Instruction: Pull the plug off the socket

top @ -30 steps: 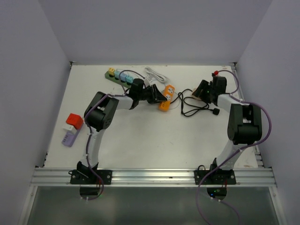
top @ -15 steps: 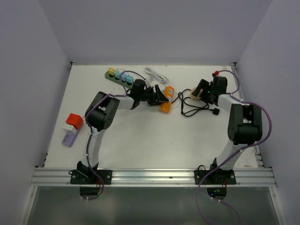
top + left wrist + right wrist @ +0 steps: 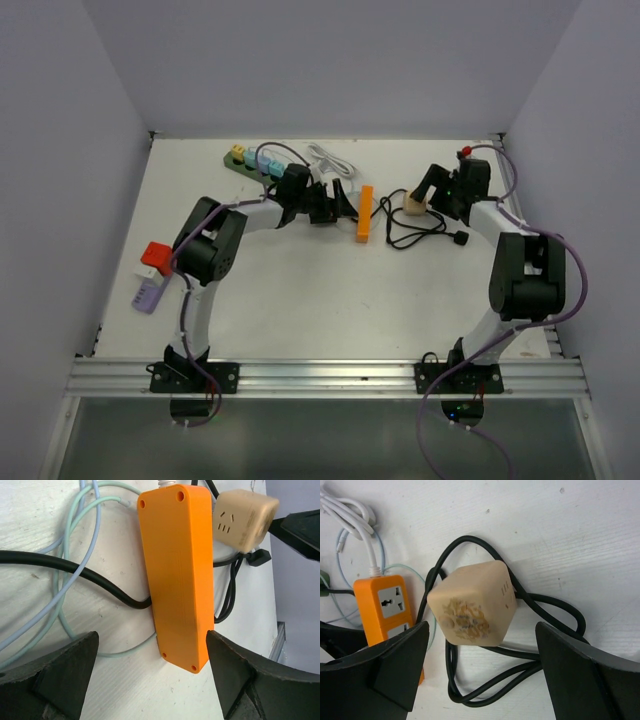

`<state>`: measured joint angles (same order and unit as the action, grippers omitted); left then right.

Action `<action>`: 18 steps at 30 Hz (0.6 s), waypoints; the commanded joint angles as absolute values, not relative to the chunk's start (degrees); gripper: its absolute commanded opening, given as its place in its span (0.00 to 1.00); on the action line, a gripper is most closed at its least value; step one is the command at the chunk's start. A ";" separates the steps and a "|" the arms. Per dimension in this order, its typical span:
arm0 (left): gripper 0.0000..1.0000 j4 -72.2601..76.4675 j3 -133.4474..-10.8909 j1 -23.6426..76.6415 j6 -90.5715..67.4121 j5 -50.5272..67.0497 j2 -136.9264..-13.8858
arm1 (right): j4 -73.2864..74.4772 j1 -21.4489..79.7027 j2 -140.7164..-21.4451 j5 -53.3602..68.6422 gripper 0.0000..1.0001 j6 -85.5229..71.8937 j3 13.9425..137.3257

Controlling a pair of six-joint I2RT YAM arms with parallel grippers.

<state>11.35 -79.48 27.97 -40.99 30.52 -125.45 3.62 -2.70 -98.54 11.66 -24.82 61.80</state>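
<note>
Orange and rigid, the socket [image 3: 232,160] lies on the table [image 3: 300,290] with no plug seated in it. It looks light enough to lift or skid when a plug is tugged. Both hands stand wide apart and hold nothing: the left gripper [image 3: 150,640] straddles the socket, and the right gripper [image 3: 482,630] straddles the beige cube plug [image 3: 470,605] further out at three o'clock. I would pull no further, as the plug is already off the socket.
</note>
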 commanded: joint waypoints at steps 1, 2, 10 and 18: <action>0.93 4.84 -79.63 27.86 -36.83 27.51 -121.56 | 4.92 -2.99 -94.75 13.53 0.91 -24.52 62.41; 0.93 4.66 -79.37 27.77 -36.39 27.60 -120.94 | 5.10 -2.90 -94.40 13.80 0.92 -24.52 62.23; 0.96 -2.09 -76.47 27.77 -29.98 22.16 -109.18 | 5.01 -1.68 -89.74 17.49 0.92 -24.79 61.00; 0.97 -5.45 -67.95 25.32 -27.07 12.49 -96.00 | 5.62 5.70 -88.59 19.60 0.92 -21.37 62.92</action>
